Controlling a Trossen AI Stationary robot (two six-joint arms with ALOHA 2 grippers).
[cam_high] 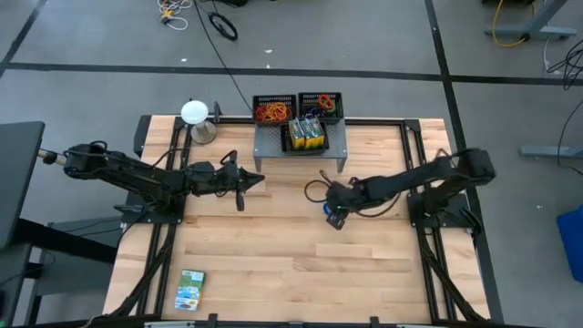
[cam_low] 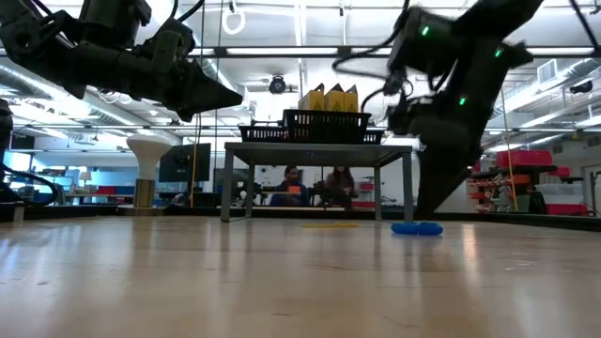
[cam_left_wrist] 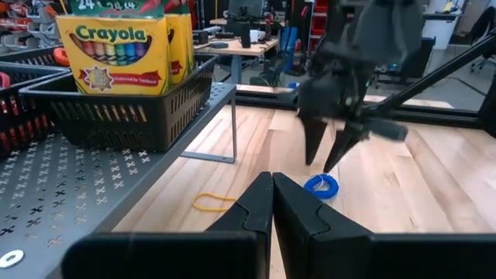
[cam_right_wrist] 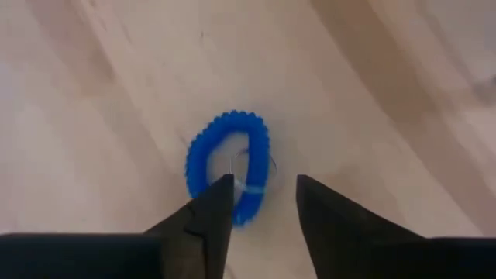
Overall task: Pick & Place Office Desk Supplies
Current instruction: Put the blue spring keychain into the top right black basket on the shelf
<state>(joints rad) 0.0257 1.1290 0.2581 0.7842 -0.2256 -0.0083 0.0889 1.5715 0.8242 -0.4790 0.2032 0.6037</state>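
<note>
Blue coil band (cam_right_wrist: 229, 172) lies flat on bare table (cam_high: 291, 264), just below my right gripper (cam_right_wrist: 260, 203); fingers parted, holding nothing. I judge it light, springy, unlikely to roll; pinch across one side of loop. One yellow band (cam_left_wrist: 213, 203) nearby on wood. Left gripper (cam_left_wrist: 271, 203) clenched, empty, beside shelf (cam_left_wrist: 85, 182). Three mesh trays (cam_high: 321, 105) on shelf, one card box (cam_high: 190, 290) at near edge.

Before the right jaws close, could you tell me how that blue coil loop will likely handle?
The blue coil loop looks thin and already bent out of round, so it is probably floppy and light. Lying flat on the table, it seems unlikely to roll, though it may slide when nudged.
</note>
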